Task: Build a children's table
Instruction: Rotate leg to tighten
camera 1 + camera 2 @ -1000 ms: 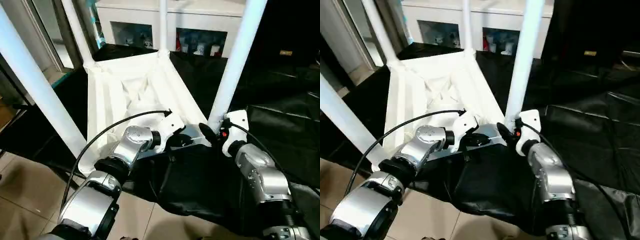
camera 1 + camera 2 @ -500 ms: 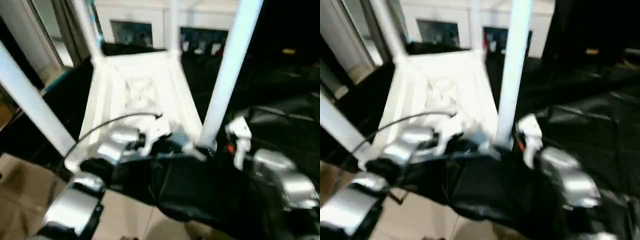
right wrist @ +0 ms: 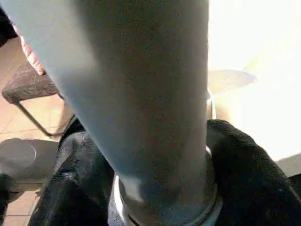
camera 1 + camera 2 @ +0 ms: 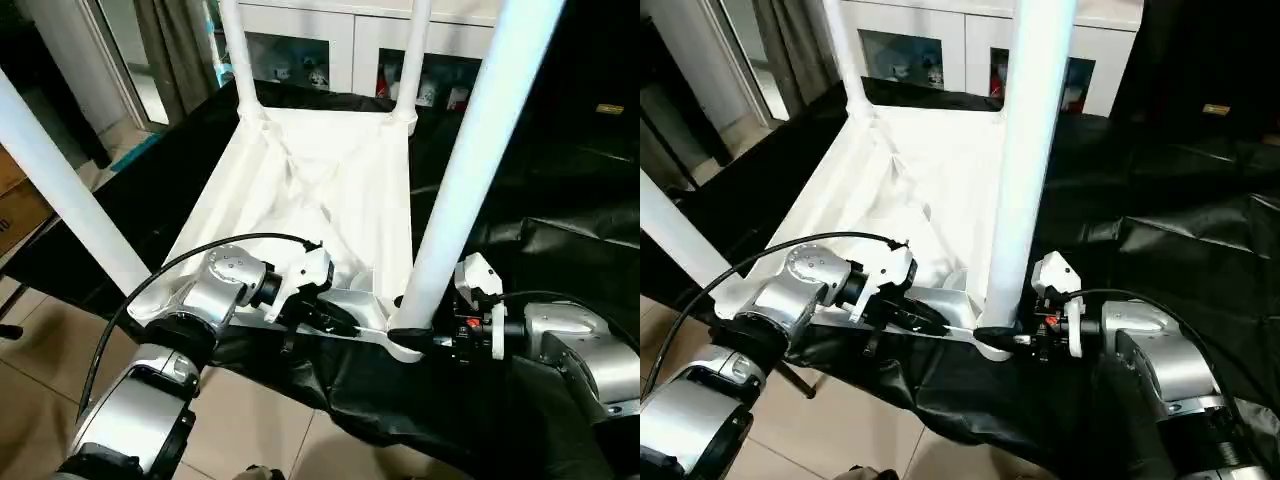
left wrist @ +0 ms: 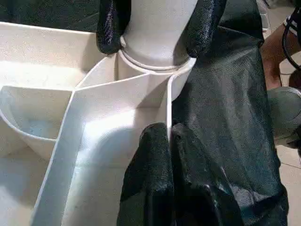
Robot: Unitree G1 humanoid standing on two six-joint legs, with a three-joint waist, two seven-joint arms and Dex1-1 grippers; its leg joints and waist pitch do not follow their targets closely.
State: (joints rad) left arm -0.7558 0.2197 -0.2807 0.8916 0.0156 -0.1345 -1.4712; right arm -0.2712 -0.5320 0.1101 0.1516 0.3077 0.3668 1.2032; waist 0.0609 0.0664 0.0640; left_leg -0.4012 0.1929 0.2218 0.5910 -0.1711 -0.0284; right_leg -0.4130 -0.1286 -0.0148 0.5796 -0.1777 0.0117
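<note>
Left eye view, from left to right: a white round tube leg (image 4: 70, 195) rises at the near left corner of the upside-down white plastic children's table (image 4: 310, 200), whose ribbed underside faces up on the black-draped bench (image 4: 560, 220). Beside that leg the left gripper (image 4: 335, 318) reaches across the near edge of the table; the left wrist view shows its black fingers (image 5: 150, 169) pinched tight on the thin white rim wall just beside the near right corner socket (image 5: 157, 66). Two more legs stand upright in the far corner sockets, in front of a white cabinet with glass doors (image 4: 340, 50). To the right, the near right leg (image 4: 470, 170) stands in its socket, and the right gripper (image 4: 412, 340) sits at its base; the left wrist view shows two black fingers (image 5: 112, 23) on either side of the flared end, holding it. Tiled floor (image 4: 40, 400) lies below the bench's front edge.
</note>
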